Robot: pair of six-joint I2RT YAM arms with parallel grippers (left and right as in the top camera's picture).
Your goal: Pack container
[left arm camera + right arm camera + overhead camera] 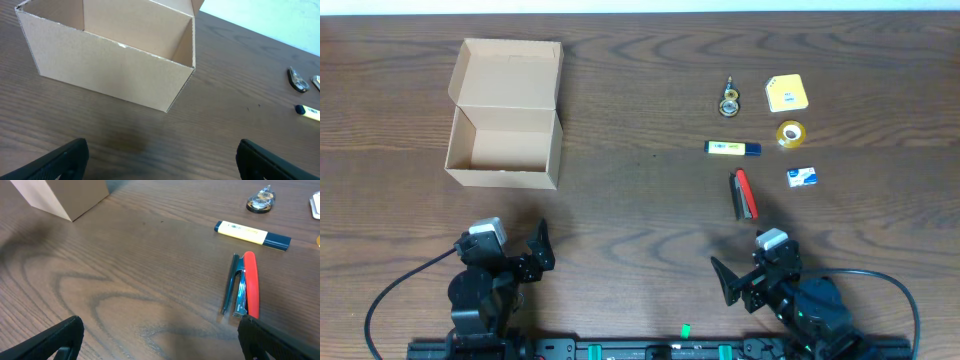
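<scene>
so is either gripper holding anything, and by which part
Nothing is held: the left gripper and right gripper both stand open and empty, clear of the container.

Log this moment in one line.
box: open, empty | marker: on table, unpacked | left claw: open, empty | right claw: open, empty

container far left of stapler

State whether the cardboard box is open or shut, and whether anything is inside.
Open and empty: the cardboard box has its flap lid folded back; overhead, only bare floor shows inside.
</scene>
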